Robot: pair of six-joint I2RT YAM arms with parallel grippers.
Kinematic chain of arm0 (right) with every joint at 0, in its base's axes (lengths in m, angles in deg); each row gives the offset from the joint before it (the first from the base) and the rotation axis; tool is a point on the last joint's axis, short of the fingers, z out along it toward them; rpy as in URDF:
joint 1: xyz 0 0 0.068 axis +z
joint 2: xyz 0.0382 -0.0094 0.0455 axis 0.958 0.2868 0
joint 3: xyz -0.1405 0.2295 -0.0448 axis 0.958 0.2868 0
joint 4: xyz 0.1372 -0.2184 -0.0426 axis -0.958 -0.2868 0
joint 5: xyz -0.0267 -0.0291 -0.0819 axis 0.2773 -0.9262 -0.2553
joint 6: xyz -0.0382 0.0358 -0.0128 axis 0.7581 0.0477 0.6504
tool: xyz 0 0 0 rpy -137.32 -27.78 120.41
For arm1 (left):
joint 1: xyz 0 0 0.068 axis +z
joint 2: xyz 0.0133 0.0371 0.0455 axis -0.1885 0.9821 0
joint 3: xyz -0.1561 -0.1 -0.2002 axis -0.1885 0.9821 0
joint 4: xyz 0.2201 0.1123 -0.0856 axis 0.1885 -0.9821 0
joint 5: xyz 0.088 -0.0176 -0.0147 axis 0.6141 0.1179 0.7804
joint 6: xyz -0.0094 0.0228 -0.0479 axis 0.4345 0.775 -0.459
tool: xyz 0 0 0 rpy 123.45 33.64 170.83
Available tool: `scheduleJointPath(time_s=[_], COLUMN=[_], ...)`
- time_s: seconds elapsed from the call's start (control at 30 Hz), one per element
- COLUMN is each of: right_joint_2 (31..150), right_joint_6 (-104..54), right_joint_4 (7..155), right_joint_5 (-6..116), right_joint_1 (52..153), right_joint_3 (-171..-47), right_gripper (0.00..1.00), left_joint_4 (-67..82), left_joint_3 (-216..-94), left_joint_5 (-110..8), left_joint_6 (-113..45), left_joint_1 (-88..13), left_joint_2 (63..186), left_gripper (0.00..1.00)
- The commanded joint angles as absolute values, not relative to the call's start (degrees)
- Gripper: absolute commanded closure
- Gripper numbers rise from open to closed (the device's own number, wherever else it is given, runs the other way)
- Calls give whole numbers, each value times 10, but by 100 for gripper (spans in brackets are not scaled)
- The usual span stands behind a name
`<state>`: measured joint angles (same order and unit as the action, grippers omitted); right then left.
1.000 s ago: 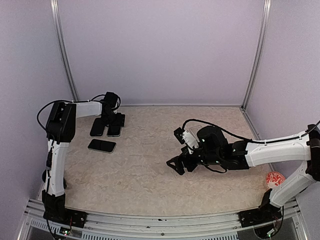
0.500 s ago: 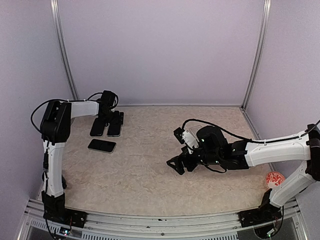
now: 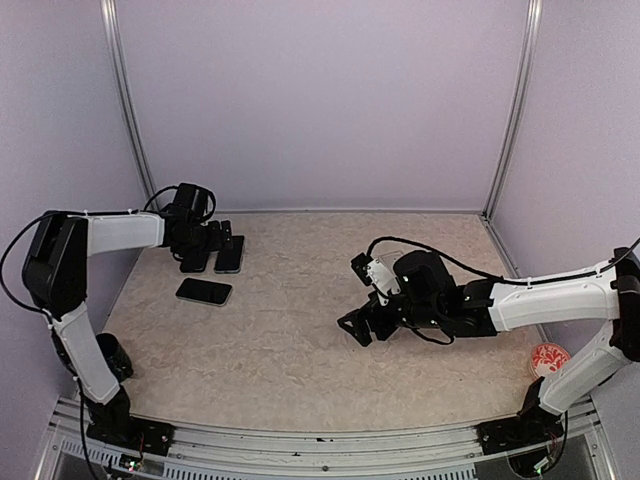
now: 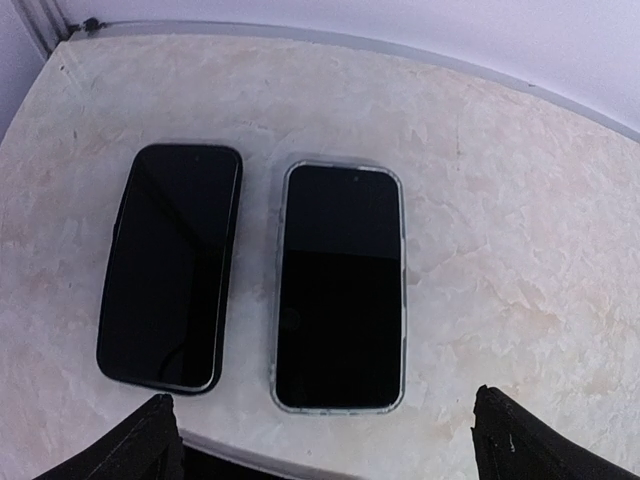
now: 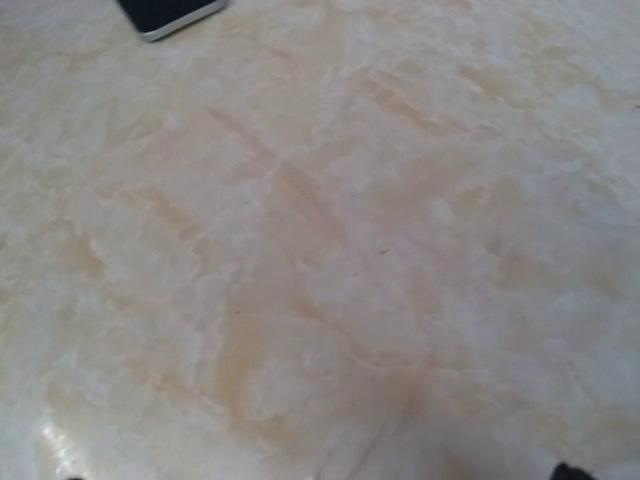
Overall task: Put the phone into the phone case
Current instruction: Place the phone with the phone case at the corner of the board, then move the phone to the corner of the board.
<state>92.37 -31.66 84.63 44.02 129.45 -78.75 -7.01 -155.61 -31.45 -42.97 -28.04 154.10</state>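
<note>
At the far left of the table (image 3: 300, 350), the phone case (image 4: 277, 300) is lying flat with a black phone (image 4: 340, 290) sitting inside it, dark face up and the clear rim showing all around. A second black phone (image 4: 170, 265) is lying just beside it, parallel, with a narrow strip of table between them. The left gripper (image 4: 325, 440) is hovering at one short end of this pair, fingers spread wide and nothing between them. A third phone (image 3: 204, 291) is lying crosswise nearer the arm bases, apart from the pair. The right gripper (image 3: 357, 327) is hanging low over the bare middle of the table, jaws standing wide apart and gripping nothing.
</note>
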Motion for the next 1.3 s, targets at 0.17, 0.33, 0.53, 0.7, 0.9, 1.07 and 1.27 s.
scheduleJointPath(time_s=[0.17,0.33,0.53,0.7,0.9,1.07,1.27], right_joint_2=[912,915,904,897,889,890,893], right_joint_6=[-343,-350,-354,-359,-363,-366,-368], right_joint_4=[858,864,869,869,867,868,871], right_joint_5=[449,457,456,458,460,459,463], right_joint_1=[1268,1267,1267,1267,1267,1266,1267], right_joint_3=[-791,-787,-777,-769,-765,-765,-763], right_gripper=[0,0,0,0,0,0,0], left_joint_4=[-37,-24,-28,-6,11,5,11], left_joint_3=[-1405,-1355,-1335,-1316,-1319,-1337,-1349], left_joint_5=[-277,-239,-238,-244,-248,-251,-270], left_joint_6=[-555,-577,-596,-609,-608,-611,-612], left_joint_1=[-290,-284,-271,-258,-244,-237,-225], left_joint_2=[1423,1379,1380,1403,1446,1477,1501], left_gripper=[1,1,1,1,1,1,1])
